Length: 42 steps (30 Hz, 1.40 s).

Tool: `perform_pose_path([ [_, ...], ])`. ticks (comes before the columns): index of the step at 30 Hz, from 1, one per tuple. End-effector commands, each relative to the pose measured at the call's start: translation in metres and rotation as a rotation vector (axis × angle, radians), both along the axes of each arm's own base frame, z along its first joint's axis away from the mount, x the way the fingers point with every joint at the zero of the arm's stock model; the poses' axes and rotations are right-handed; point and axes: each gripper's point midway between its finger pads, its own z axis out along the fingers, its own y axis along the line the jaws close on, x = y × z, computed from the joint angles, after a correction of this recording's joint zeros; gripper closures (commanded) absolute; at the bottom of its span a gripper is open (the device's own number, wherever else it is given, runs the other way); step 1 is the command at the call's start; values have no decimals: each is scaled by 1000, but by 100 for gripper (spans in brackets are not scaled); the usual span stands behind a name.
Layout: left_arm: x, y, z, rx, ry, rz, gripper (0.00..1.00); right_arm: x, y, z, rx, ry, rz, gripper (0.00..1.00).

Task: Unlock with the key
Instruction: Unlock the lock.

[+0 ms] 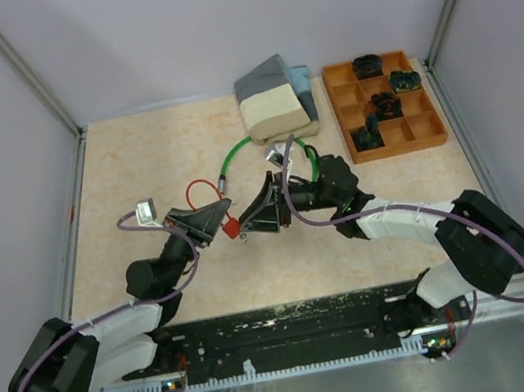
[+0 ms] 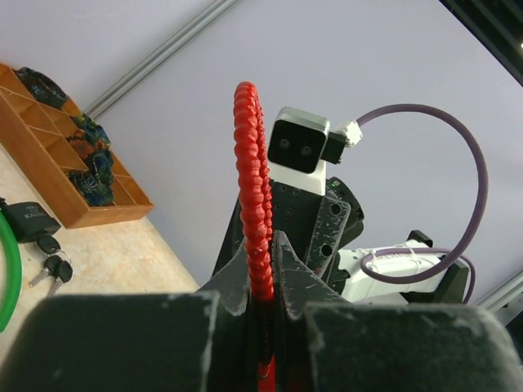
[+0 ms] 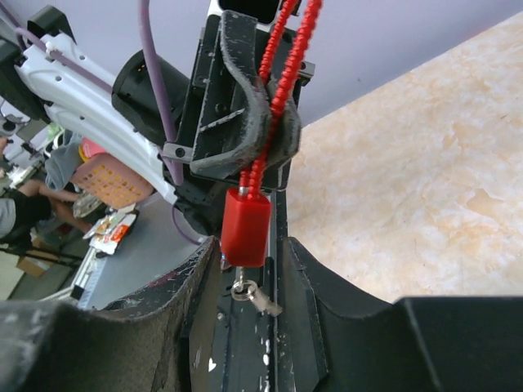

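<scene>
I note the left gripper (image 2: 263,273) clamped on the red cable (image 2: 253,163), holding the lock (image 3: 245,229) aloft over the middle of the desk (image 1: 135,168); the key (image 3: 255,300) sits in its underside between the parted fingers of the right gripper (image 3: 252,273), seemingly untouched, so turning it and freeing the cable remain.

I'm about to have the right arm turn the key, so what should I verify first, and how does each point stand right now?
1. Grip of left claw on red cable: ok.
2. Red lock body hanging between the fingers of the right claw: ok.
3. Seating of key in the lock body's lower end: ok.
4. Grip of right claw on the key: not ok, its fingers stand apart on either side.
5. Key turned to the unlock position: cannot tell.
</scene>
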Motion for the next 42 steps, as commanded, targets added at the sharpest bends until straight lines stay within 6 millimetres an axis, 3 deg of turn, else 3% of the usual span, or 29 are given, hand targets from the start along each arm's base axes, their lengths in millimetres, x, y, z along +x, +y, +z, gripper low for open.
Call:
perform_pose_path([
  [1,-10,7,21,-72,-69,-7,100,5,3,22,88,-27,-4,64],
  [11,-9,9,21,-79,-73,4,100,-9,6,22,113,-1,91,67],
  [20,-11,10,25,-91,-87,3,100,-9,7,15,99,17,92,67],
  [24,-11,10,25,-91,-87,3,100,-10,7,15,100,14,96,74],
  [29,-11,9,23,-80,-84,1,100,-11,6,17,98,-6,97,91],
  [32,-12,4,17,-46,-69,-19,86,-8,2,23,95,-32,84,100],
  [36,-14,-2,6,10,-52,-42,60,-3,-5,31,82,-51,63,100],
  [39,-15,-6,-4,54,-33,-56,50,-2,-6,33,62,-59,59,100],
  [42,-15,-9,-13,90,-11,-69,47,-1,-6,33,51,-58,58,100],
])
